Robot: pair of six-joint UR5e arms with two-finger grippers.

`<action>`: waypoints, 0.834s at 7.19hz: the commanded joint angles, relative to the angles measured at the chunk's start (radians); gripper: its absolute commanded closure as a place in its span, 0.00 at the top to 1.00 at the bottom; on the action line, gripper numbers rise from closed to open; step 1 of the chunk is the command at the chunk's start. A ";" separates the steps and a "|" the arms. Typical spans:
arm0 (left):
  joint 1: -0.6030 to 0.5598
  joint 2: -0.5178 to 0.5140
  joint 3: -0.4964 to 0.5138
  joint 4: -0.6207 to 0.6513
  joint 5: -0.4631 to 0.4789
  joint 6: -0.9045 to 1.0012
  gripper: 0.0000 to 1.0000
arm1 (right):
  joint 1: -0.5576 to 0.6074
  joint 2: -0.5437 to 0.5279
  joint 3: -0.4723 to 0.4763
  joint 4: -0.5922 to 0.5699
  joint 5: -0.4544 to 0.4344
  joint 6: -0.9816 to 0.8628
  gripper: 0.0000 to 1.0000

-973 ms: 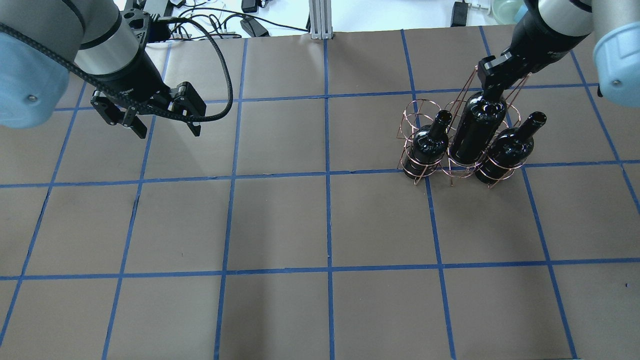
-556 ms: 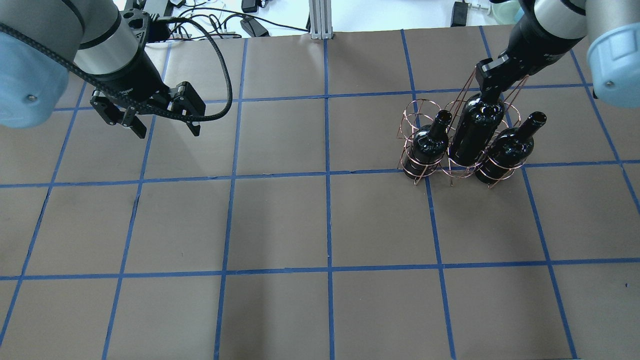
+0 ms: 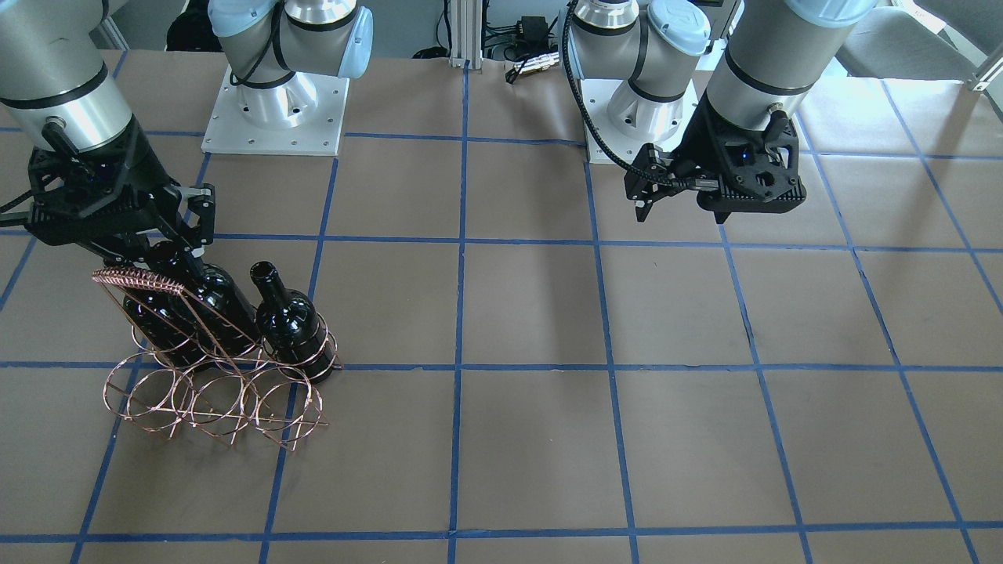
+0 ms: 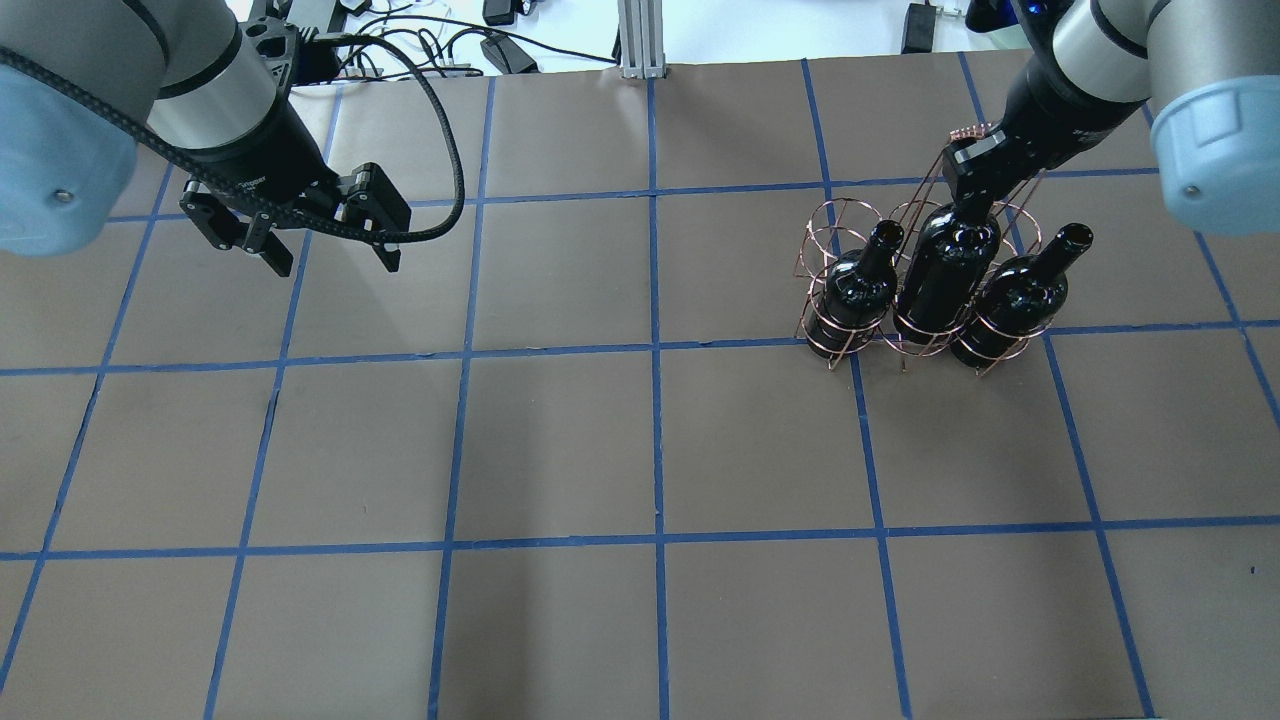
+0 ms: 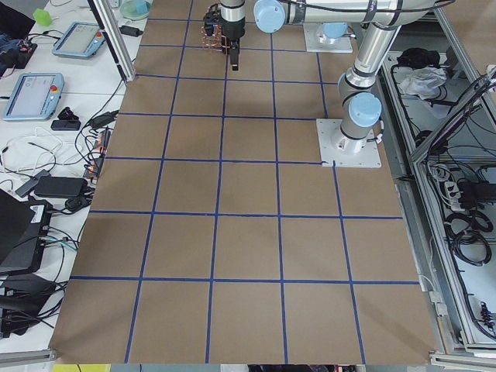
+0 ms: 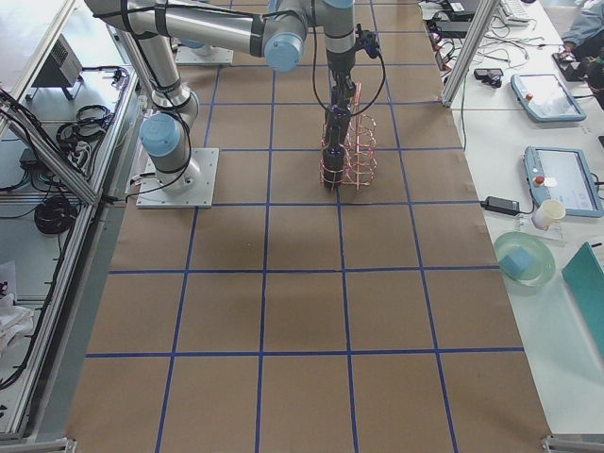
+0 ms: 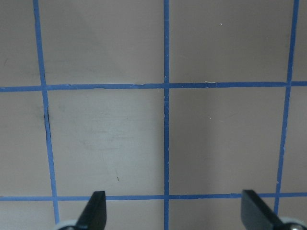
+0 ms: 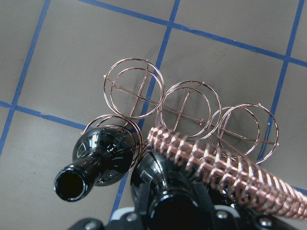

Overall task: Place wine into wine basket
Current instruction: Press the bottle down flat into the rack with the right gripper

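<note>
- Since a second ago, our right gripper (image 4: 972, 183) had gone down, and the wine (image 4: 940, 280) had sunk deeper into its ring.
- The right gripper was squeezed tight on the wine's neck, so the heavy bottom hung down and could slip through the round hole.
- The wine stood in the middle ring of the wine basket (image 4: 835, 215), in the row nearest the robot.
- It sat between one neighbour bottle (image 4: 858, 288) and the other neighbour bottle (image 4: 1012, 295), just beside the coil handle (image 8: 216, 163).
- We could not tell if it had reached the bottom.
- Our left gripper (image 4: 338, 262) was wide open and held nothing. It hung over the table (image 4: 640, 450), well apart from the basket. We think it was waiting out of the way.
</note>
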State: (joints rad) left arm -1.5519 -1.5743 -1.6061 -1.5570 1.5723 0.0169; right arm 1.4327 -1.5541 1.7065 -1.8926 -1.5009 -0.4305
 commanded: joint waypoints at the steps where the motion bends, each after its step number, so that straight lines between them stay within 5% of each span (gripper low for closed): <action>1: 0.001 -0.001 0.000 0.000 0.000 0.002 1.00 | 0.000 0.014 0.030 -0.048 -0.001 -0.004 0.00; 6: 0.003 -0.001 0.000 0.002 0.000 0.002 1.00 | 0.000 0.025 0.051 -0.066 -0.002 -0.004 0.00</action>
State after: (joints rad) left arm -1.5494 -1.5754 -1.6061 -1.5550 1.5723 0.0184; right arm 1.4327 -1.5328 1.7546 -1.9584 -1.5021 -0.4348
